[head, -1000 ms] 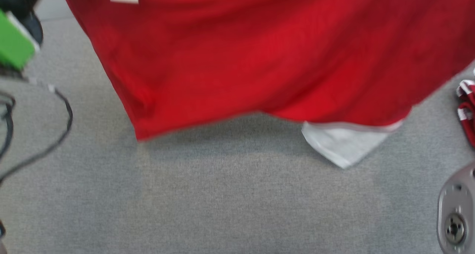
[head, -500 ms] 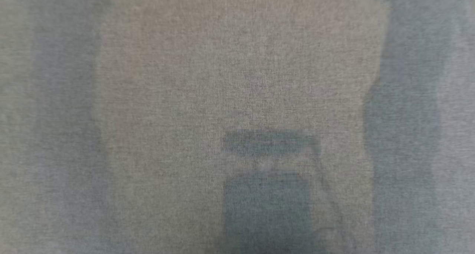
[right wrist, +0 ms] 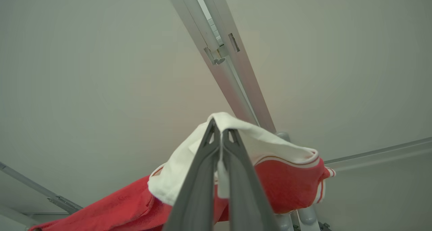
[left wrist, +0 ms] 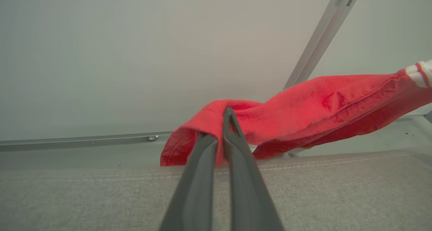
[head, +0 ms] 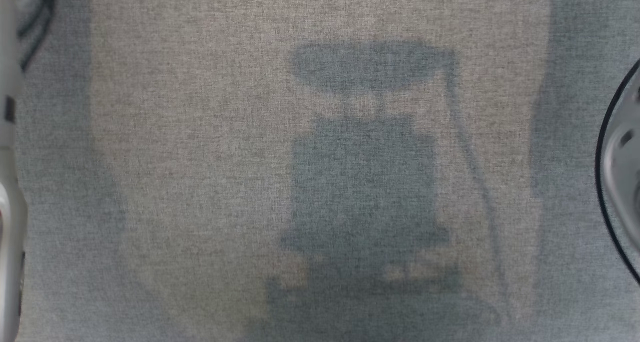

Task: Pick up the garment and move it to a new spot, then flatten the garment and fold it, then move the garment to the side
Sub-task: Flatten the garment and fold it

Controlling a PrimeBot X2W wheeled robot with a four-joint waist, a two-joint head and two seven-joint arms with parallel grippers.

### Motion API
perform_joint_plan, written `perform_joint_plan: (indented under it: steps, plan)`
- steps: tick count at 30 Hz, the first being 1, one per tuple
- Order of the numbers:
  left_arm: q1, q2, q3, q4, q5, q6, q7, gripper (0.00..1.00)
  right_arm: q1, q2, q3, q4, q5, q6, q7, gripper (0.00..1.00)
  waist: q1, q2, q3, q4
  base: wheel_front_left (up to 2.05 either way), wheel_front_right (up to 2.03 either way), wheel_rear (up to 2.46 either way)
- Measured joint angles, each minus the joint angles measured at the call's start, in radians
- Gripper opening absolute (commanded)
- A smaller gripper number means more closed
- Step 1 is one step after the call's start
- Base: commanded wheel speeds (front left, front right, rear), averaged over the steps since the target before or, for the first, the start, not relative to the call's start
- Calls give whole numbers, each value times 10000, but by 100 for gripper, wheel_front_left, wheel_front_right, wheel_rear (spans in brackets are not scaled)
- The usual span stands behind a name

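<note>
While the left gripper [left wrist: 219,126] pinches a red edge of the garment [left wrist: 320,106] and the right gripper [right wrist: 221,131] clamps its white part, it hangs between them, off the grey table [head: 200,132]. Pickup looks done; placing, flattening, folding, shifting aside remain

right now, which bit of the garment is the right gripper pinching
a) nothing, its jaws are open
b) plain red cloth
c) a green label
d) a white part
D: in the right wrist view the right gripper is shut on the white part of the garment, not on its red cloth.
</note>
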Motion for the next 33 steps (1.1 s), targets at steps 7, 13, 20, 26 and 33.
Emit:
perform_joint_plan:
  steps: [7,13,20,26,33]
  plan:
    - [1773,926,-1072,-915,-1927,-12,1287,0,3325,-566,393,-2512,1471,0,861,0,-2,0,-466,-29,0,0,0]
    - [3356,1827,-1333,-2015,-3273,-13,2840,0,6560,-773,359,-5085,2297,2,2265,0,-3,0,-1444,-95,0,0,0]
    - [5529,2541,-1421,-3653,-4130,272,4065,0,10154,-543,-119,-7532,2694,0,3641,0,-4,0,-2749,-196,0,0,0]
    - [8300,3484,-2130,-5827,-3762,947,4416,0,13209,-395,-382,-9110,2713,2,4552,0,-4,0,-3918,-266,0,0,0]
    - [11501,4165,-2230,-7845,-3553,2130,3323,0,16538,-213,-372,-9935,2497,2,4539,0,-5,0,-5268,-303,0,0,0]
